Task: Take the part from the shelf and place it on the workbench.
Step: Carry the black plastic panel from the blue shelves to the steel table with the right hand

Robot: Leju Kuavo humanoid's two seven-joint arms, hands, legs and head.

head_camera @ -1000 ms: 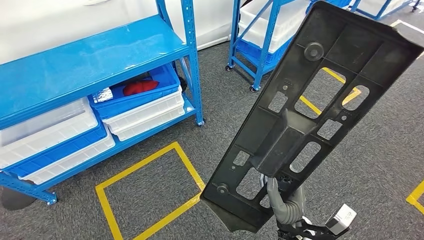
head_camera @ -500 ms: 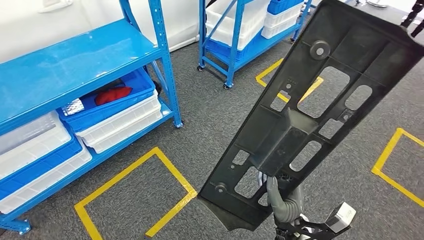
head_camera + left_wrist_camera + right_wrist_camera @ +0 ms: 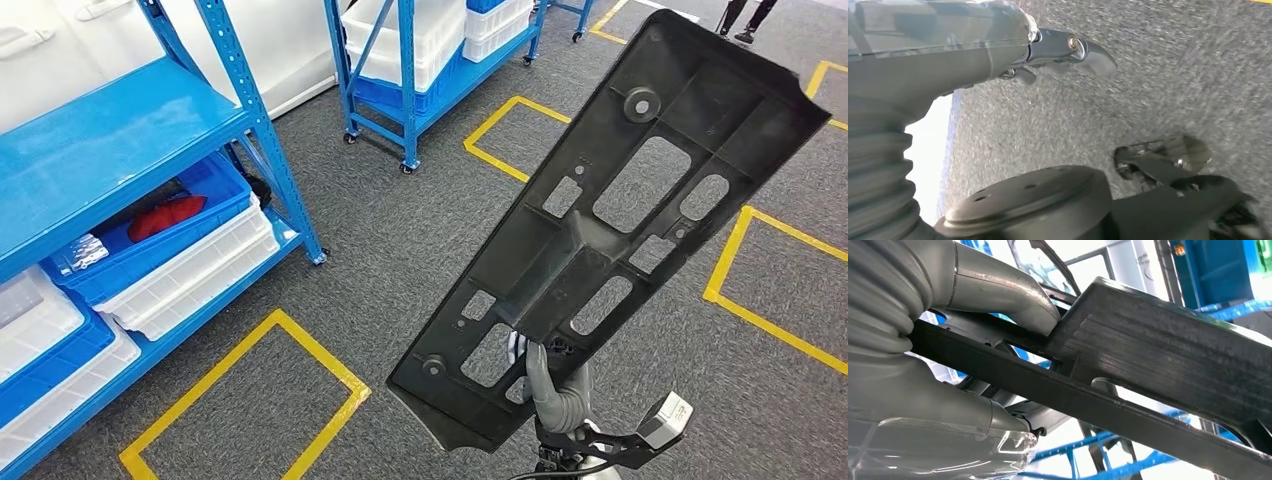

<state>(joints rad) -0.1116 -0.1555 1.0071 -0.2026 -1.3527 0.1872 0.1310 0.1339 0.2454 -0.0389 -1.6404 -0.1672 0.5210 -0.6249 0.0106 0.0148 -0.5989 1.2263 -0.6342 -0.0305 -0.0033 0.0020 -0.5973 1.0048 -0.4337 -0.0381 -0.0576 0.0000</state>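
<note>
The part is a long black plastic panel with several cut-out windows and ribs. It stands tilted in front of me, its far end up at the right. My right hand grips it from below at its near end, fingers through a cut-out. In the right wrist view the grey thumb presses on the part's ribbed edge. My left hand hangs over the grey carpet and holds nothing, its fingers stretched out.
A blue shelf at the left holds white and blue bins, one with a red item. A wheeled blue rack stands behind. Yellow tape squares mark the grey carpet. A person's legs show far right.
The whole picture has shifted: the camera has turned right, so the shelf slid left and more floor squares came into view. The part stays in my right hand's grip.
</note>
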